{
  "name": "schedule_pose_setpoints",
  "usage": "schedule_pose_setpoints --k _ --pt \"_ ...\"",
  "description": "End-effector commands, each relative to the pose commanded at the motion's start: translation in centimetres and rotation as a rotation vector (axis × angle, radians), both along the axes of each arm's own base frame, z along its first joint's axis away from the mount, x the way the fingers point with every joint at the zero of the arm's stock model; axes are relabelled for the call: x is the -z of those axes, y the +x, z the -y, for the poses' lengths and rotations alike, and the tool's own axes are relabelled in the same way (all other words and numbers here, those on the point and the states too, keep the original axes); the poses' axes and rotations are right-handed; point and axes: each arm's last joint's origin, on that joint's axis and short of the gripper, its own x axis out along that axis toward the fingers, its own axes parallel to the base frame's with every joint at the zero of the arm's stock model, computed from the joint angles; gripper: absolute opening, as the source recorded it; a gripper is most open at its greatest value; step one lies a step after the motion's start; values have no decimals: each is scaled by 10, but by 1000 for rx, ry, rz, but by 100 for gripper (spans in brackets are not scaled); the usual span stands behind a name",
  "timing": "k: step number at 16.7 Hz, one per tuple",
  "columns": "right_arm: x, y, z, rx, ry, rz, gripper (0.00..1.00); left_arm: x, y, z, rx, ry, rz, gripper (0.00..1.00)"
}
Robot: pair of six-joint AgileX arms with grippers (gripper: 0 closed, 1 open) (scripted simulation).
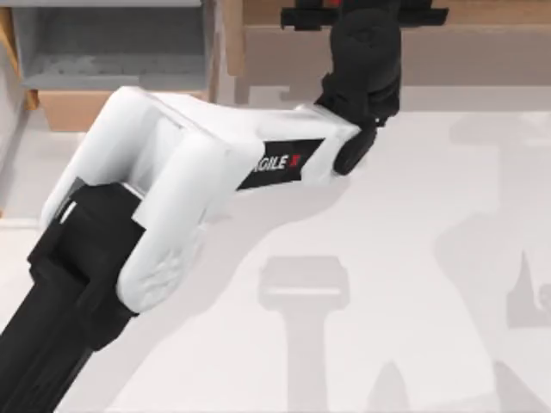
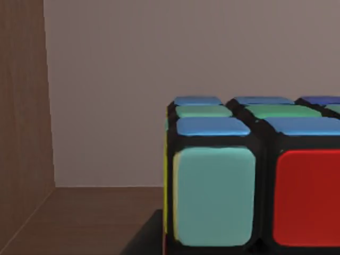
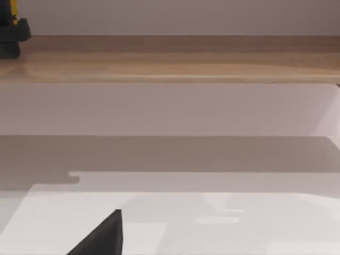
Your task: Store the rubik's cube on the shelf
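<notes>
1. My left arm reaches from the near left corner of the top view diagonally toward the far side. Its white forearm runs into a black wrist that ends over the shelf at the far edge.
2. The left tool sits at the far edge of the top view, above the shelf board. I cannot tell whether its fingers are spread or pressed together. A dark bar with a small red patch crosses there, but the wrist covers the rest.
3. In the left wrist view, one rubik's cube fills the near right part of the picture. It rests on a brown wooden board with a wooden side wall beside it and a pale wall behind.
4. The cube has a black grid. The face toward the camera shows a pale teal sticker and a red one. The upper face shows blue and green stickers. A thin yellow strip shows along one edge.
5. In the right wrist view, one long light-brown shelf runs across the far side with a grey-brown panel beneath. A small black and yellow bit sits on its far left end.
6. A black fingertip of the right tool shows low over the white tabletop. I cannot tell whether that tool is spread or closed.
7. One grey-lined wooden box compartment stands at the far left of the top view, left of the shelf.
</notes>
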Motion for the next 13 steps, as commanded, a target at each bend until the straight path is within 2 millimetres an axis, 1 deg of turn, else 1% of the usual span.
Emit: schedule_pose_setpoints --k 12,13 --pt "0 0 0 0 0 0 100 0 0 0 0 0 0 98" --pt "0 0 0 0 0 0 100 0 0 0 0 0 0 100"
